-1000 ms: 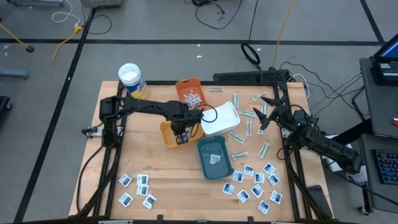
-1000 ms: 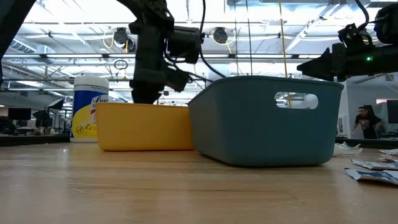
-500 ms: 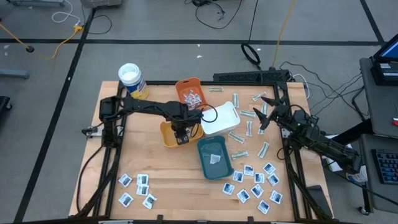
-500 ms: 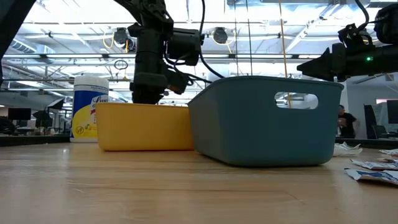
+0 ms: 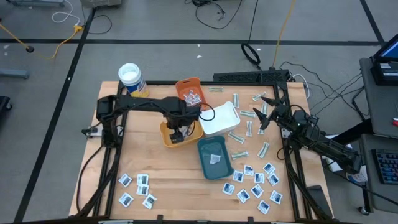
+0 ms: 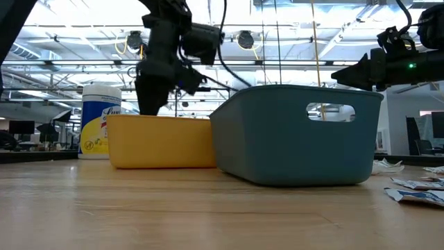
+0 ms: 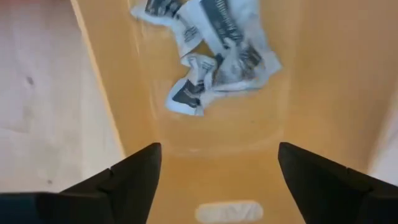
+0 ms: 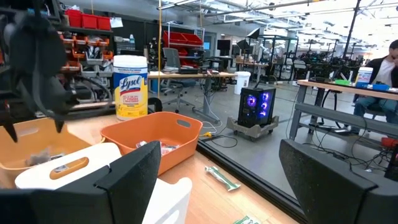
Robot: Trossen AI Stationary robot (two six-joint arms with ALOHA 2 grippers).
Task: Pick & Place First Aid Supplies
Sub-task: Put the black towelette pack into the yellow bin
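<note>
wooden table (image 5: 168, 168): i lift the left gripper (image 5: 176, 132), fingers apart and empty, off the yellow tray (image 5: 166, 138); sachets (image 7: 211, 53) delivered.

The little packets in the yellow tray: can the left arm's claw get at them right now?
Probably yes. The left gripper hangs right over the yellow tray, fingers open, and its wrist camera looks straight down at the crumpled packets on the tray floor with nothing over them. The tray walls look wide enough apart.
</note>
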